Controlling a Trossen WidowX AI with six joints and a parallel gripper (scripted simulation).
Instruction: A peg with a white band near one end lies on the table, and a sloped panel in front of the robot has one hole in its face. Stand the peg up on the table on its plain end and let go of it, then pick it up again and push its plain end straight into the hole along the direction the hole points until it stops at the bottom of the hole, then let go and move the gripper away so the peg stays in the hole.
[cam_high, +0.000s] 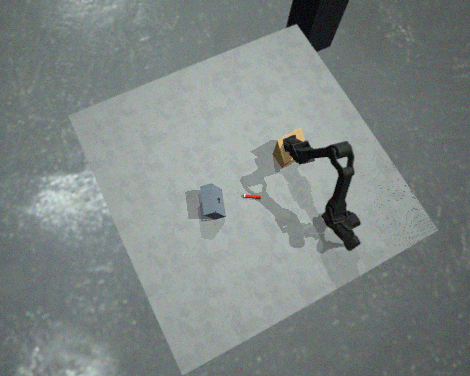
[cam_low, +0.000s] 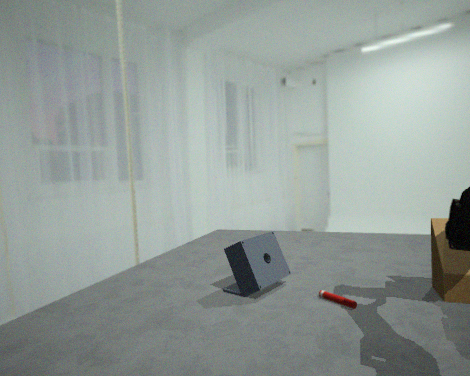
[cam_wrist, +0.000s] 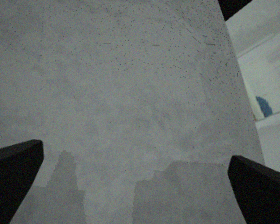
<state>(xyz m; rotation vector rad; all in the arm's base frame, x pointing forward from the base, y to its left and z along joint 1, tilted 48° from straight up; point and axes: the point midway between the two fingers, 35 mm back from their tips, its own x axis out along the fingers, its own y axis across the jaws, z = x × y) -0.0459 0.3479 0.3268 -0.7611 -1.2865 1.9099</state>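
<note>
The red peg (cam_high: 254, 197) (cam_low: 341, 300) lies flat on the table. Its white band is at the end nearer the panel. The blue-grey sloped panel (cam_high: 210, 201) (cam_low: 265, 276) stands beyond the peg, and its one dark hole (cam_high: 219, 200) (cam_low: 267, 258) faces the peg's side and is empty. My gripper (cam_high: 346, 231) (cam_wrist: 138, 157) is open and empty, high above the table and far to the right of the peg in the top view. The wrist view shows neither peg nor panel. The gripper is outside the exterior view.
The arm's base sits at an orange block (cam_high: 282, 156) (cam_low: 450, 286). The table (cam_high: 150, 150) (cam_low: 150, 320) (cam_wrist: 125, 90) carries the arm's shadows; its edge crosses the right of the wrist view. A dark post (cam_high: 317, 22) stands beyond the table's top corner in the top view.
</note>
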